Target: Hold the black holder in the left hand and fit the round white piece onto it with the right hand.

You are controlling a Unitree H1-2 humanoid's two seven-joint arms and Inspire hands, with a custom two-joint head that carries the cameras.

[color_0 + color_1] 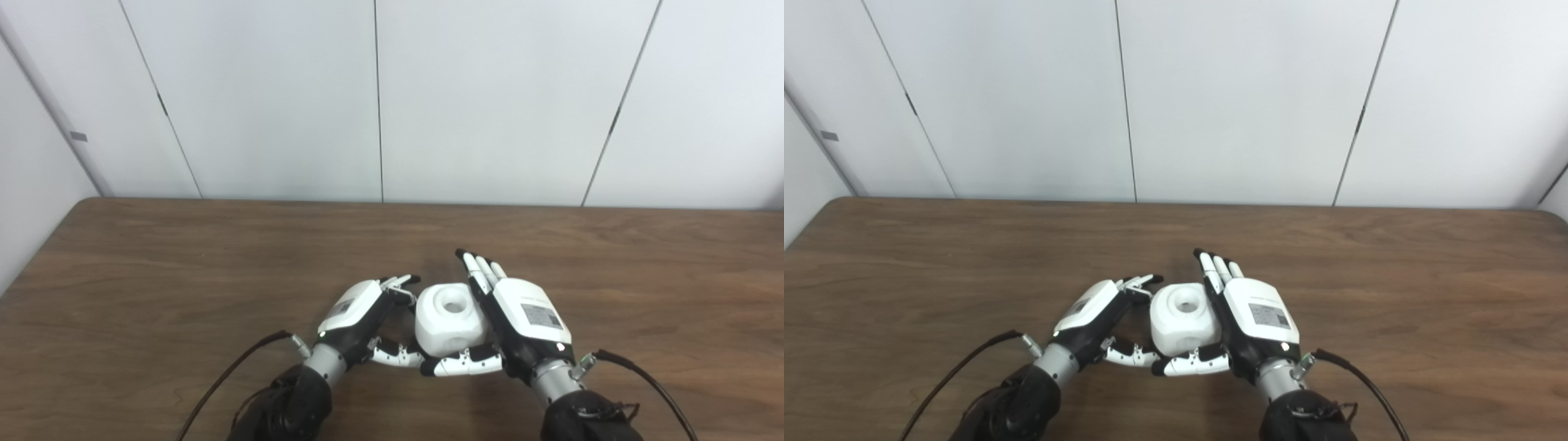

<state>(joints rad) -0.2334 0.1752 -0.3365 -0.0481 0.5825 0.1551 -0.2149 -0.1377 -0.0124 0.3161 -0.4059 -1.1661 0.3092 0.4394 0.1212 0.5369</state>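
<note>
A round-cornered white piece point(450, 324) with a round hole in its top rests on the wooden table point(184, 275) between my two hands. My right hand point(520, 318) lies flat against its right side, fingers straight and pointing away, thumb reaching across the front of the piece. My left hand point(361, 318) is at its left side, with bent fingers point(399, 284) near the piece's upper left edge and its thumb stretched along the table toward the right thumb. Neither hand closes around the piece. No black holder shows in either view.
The brown table runs wide to the left, right and far side of the hands, up to a white panelled wall point(380, 98). Black cables point(233, 373) trail from both wrists toward the near edge.
</note>
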